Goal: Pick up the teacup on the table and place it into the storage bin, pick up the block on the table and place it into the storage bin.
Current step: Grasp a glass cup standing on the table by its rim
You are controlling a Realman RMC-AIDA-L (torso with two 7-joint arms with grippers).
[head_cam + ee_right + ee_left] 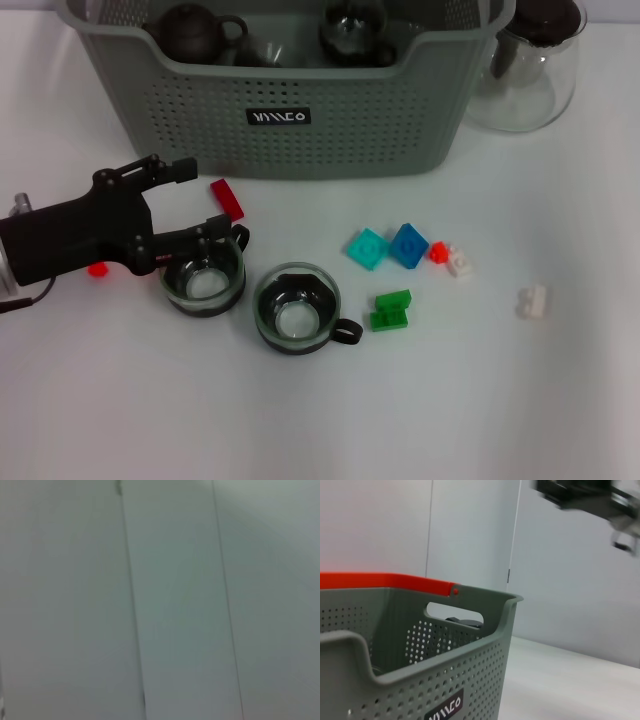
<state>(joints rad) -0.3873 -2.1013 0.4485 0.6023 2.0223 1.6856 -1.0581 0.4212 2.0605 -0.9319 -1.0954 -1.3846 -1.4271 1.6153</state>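
The grey-green storage bin (380, 120) stands at the back and takes up the lower left of the left wrist view (470, 680). Two glass teacups stand on the white table, one on the left (203, 278) and one at the middle (297, 307). A red block (227, 198) lies in front of the bin. My left gripper (203, 200) is open and empty, low over the table. The red block lies just past its fingertips, and the left teacup sits right under its near finger (215, 232). My right gripper is out of view; its wrist view shows only a wall.
Cyan (367, 248), blue (409, 245), green (392, 310), small red (438, 252) and white (532, 301) blocks lie right of the cups. Dark teapots (195, 30) sit in the bin. A glass pitcher (530, 70) stands at the back right.
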